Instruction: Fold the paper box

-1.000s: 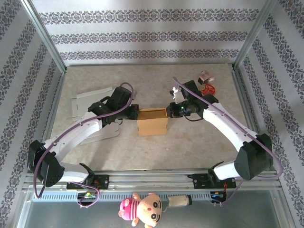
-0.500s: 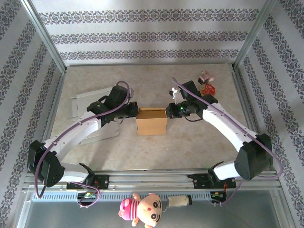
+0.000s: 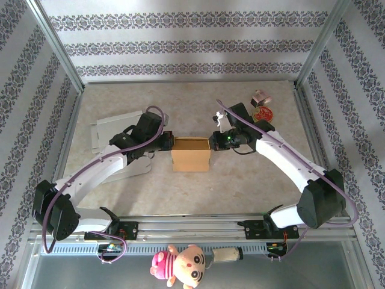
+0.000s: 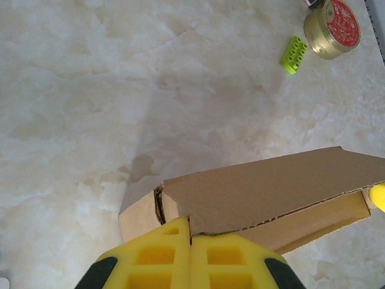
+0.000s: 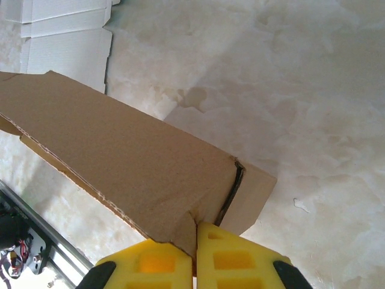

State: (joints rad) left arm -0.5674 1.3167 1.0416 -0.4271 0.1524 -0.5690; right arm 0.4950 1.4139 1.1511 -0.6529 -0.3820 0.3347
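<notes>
The brown paper box stands at the middle of the table with its top open. My left gripper is at the box's left end and my right gripper at its right end. In the left wrist view the yellow fingers are shut, and the corner of the box's lid sits in the seam at my left gripper. In the right wrist view my right gripper is shut on a downturned corner of the box's lid.
Flat white cardboard sheets lie at the left, partly under the left arm. A round tin with a red lid, a pink item and a green brick lie at the far right. A plush toy sits below the rail.
The box has shifted slightly to the left, with both grippers staying at its ends. Both grippers stay shut.
</notes>
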